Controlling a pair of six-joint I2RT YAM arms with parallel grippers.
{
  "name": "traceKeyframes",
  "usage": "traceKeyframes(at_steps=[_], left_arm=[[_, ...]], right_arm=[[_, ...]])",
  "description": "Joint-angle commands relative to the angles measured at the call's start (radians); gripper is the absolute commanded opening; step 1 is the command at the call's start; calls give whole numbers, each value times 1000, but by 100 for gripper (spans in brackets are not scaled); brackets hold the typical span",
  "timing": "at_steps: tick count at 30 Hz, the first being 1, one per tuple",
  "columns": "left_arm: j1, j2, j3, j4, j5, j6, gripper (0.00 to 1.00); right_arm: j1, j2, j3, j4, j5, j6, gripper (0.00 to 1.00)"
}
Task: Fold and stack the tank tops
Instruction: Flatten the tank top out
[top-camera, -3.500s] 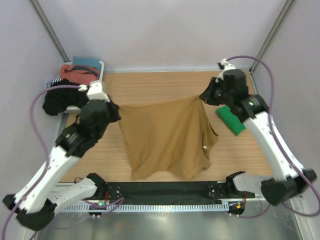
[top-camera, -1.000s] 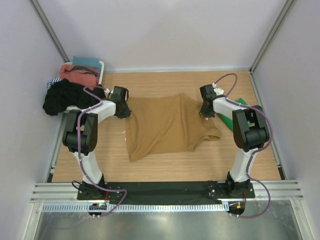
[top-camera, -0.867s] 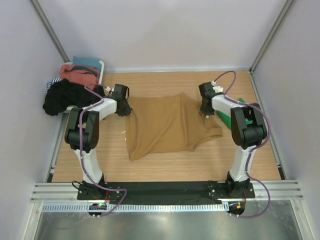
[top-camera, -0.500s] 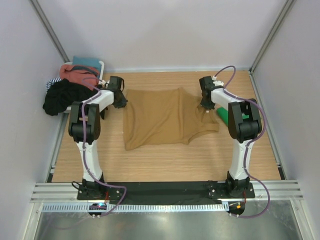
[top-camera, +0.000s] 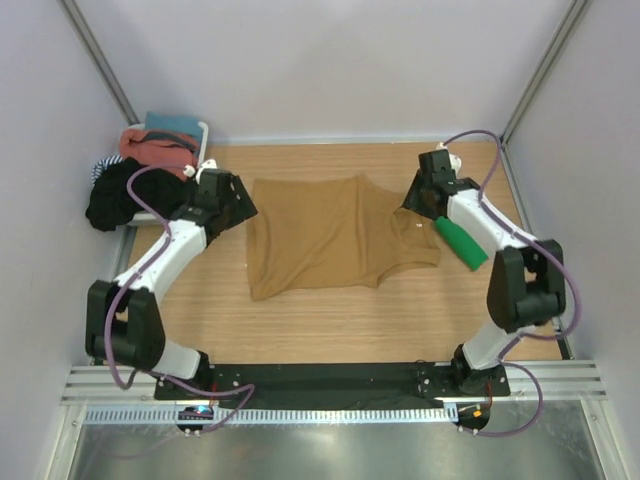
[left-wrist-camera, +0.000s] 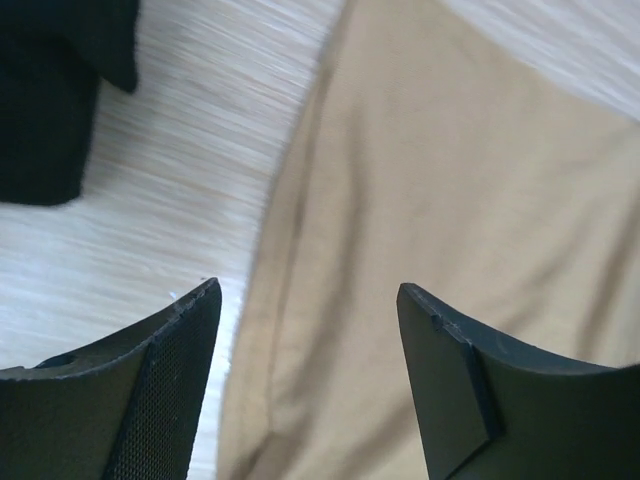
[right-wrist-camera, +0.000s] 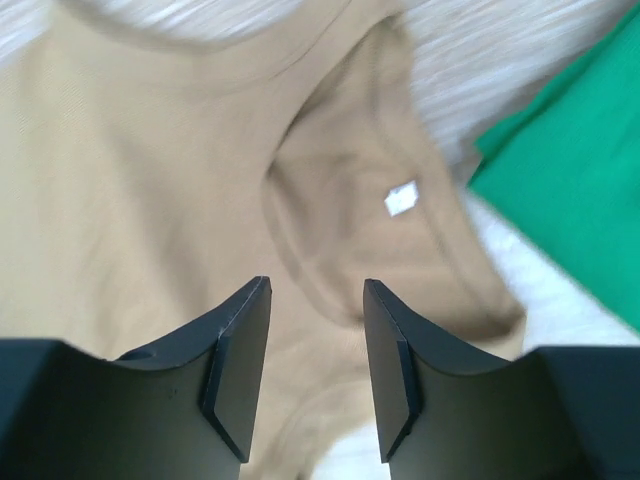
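Observation:
The tan tank top (top-camera: 335, 235) lies spread flat on the wooden table, neck and straps toward the right. A bright green tank top (top-camera: 462, 243) lies folded just right of it, partly under the right arm. My left gripper (top-camera: 232, 205) hovers over the tan top's far left corner, open with nothing between the fingers. In the left wrist view the left gripper (left-wrist-camera: 308, 290) looks down on the tan cloth's edge (left-wrist-camera: 450, 180). My right gripper (top-camera: 418, 200) is open above the neck, and in the right wrist view the right gripper (right-wrist-camera: 316, 285) shows the white label (right-wrist-camera: 401, 198) and green cloth (right-wrist-camera: 580, 190).
A white bin (top-camera: 203, 131) at the back left holds a heap of clothes, and a black garment (top-camera: 120, 195) spills from it beside the left arm, also showing as black cloth (left-wrist-camera: 50, 90). Grey walls close in three sides.
Both grippers have opened and let go of the tan top's far edge, then lifted off it. The top, earlier dragged away from the arms, now rests flat.

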Motion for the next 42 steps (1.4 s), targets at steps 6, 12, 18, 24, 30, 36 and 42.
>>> traceKeyframes(at_steps=[6,12,18,24,30,36,42], left_arm=[[-96,-308,-289,47,98,-72,69],[-141,-486,-426,6,138,-93,68],[-144,-528,-498,-33,120,-90,69],[-142,-501,-523,-17,122,-89,65],[-142,-488,-537,15,141,-95,61],[-142,-464,-535,18,149,-90,59],[-144,-444,-527,27,166,-81,52]], right_arm=[[92,-319,-290,28,-262,-54,45],[236,-464,-442,20,-251,-5,49],[289,-481,-534,68,-257,49,45],[301,-423,-550,134,-268,60,44],[317,-360,-525,166,-263,58,45],[321,-294,-534,203,-256,61,43],[321,-294,-571,252,-269,66,14]])
